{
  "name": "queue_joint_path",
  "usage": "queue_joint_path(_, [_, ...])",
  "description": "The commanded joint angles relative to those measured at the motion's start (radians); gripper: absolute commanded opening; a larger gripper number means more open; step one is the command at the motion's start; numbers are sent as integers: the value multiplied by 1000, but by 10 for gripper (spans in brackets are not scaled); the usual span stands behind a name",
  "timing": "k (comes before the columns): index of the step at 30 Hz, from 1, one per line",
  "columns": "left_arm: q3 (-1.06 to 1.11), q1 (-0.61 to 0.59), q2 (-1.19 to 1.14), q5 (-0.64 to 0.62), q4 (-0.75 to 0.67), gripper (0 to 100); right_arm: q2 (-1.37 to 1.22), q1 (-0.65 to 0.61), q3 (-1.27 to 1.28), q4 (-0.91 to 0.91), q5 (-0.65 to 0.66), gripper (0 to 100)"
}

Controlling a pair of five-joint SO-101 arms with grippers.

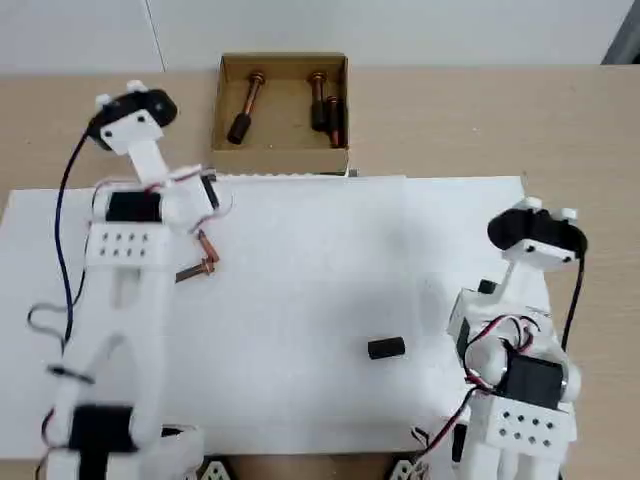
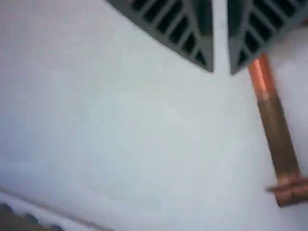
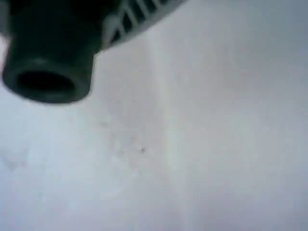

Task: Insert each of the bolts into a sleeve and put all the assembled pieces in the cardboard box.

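Two copper bolts lie on the white sheet at the left, one (image 1: 206,246) just under my left gripper (image 1: 208,192) and one (image 1: 196,270) a little nearer. In the left wrist view a copper bolt (image 2: 275,131) lies beside one dark finger (image 2: 192,33) of my left gripper (image 2: 221,65), whose jaws stand nearly together with nothing between them. My right gripper (image 1: 487,290), at the sheet's right side, is shut on a black sleeve (image 3: 48,53), held just above the sheet with its hollow end showing. A second black sleeve (image 1: 386,348) lies loose mid-sheet. The cardboard box (image 1: 228,110) stands at the back.
Three assembled bolt-and-sleeve pieces lie inside the box, one (image 1: 246,104) at its left and two (image 1: 326,106) at its right. The white sheet (image 1: 330,260) covers the wooden table (image 1: 480,120). Arm cables hang by both bases.
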State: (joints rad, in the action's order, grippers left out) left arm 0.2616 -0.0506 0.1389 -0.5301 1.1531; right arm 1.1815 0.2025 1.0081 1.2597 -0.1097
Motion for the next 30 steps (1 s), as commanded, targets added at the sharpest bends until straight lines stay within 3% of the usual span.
queue_joint_path(1, [-120,-34,-112,-9,5,6,16,27,-6,-24,11,3])
queue_joint_path(19, [-188,-54,-385,-8,-51,9,8,36,-2,-24,11,3])
queue_joint_path(25, [-188,-64,-387,-8,-81,102,8,31,0,-24,11,3])
queue_joint_path(30, [-188,-64,-388,-8,-91,104,8,31,0,-24,11,3])
